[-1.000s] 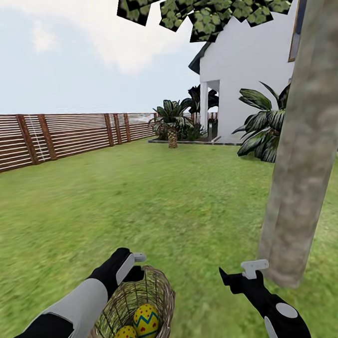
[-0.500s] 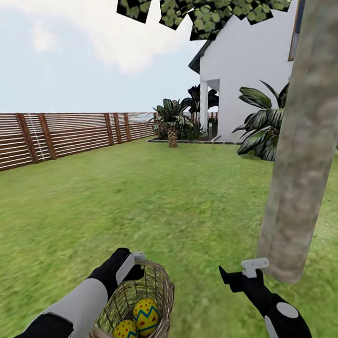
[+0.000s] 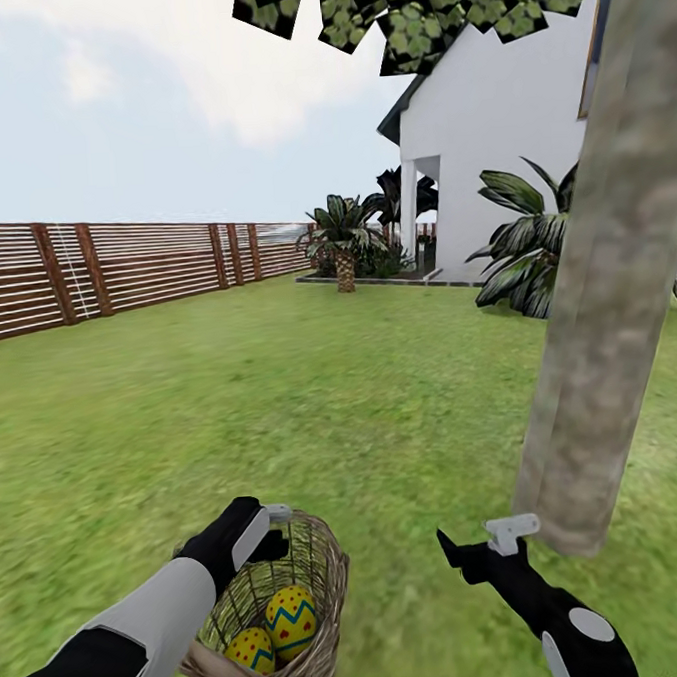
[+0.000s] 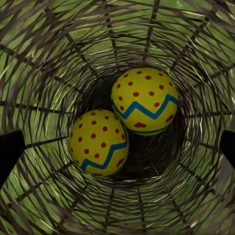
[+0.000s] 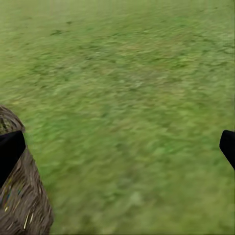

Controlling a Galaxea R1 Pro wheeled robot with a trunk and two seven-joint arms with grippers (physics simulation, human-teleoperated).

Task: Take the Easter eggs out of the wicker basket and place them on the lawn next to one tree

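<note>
no readable text, labels or numbers

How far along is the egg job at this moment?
Done: nothing clearly; no egg lies on the lawn by the tree. In hand: the left gripper sits at the rim of the wicker basket, fingers apart, looking down at two Easter eggs inside. The right gripper hangs open over grass, holding nothing. Left: place all three eggs by the tree; the third egg's whereabouts I cannot tell.
</note>
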